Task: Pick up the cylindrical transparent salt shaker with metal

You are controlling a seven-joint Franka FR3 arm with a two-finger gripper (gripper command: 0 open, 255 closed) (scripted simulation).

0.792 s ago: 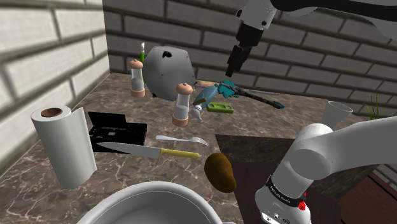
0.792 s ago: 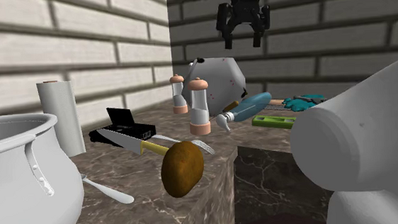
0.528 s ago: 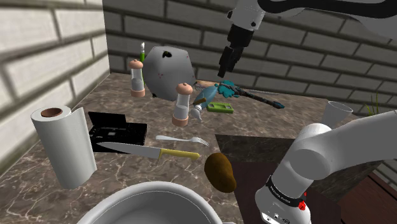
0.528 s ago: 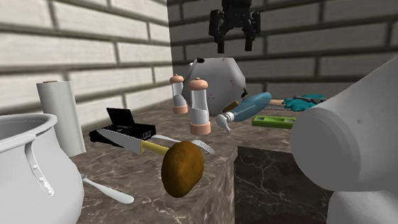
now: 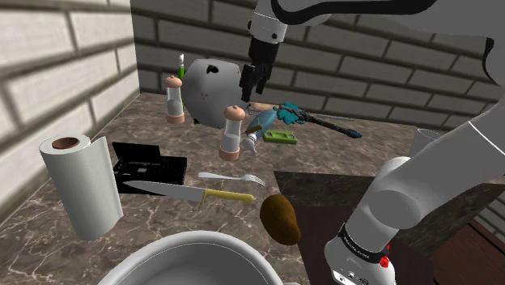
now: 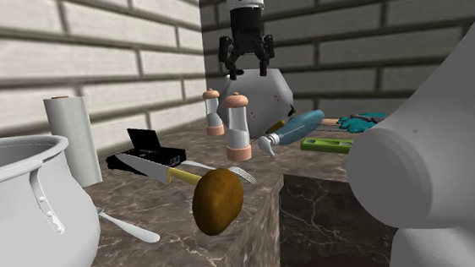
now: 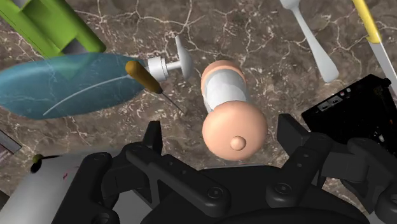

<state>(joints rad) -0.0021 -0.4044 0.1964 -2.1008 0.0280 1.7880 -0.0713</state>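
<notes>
Gripper [image 7: 221, 133] is hovering over the salt shaker [image 7: 226, 95], fingers [image 7: 289, 130] wide apart, gripping nothing.
Probably light, rigid, slick and tippy; aiming for its pale mid-body.

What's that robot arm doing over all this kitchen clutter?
A white robot arm is going for the peach-capped salt shaker next to the blue spray bottle on the marbled counter. Its black claw hangs open right above that shaker, not touching it yet. A second, similar shaker stands apart, closer to the brick wall.
</notes>
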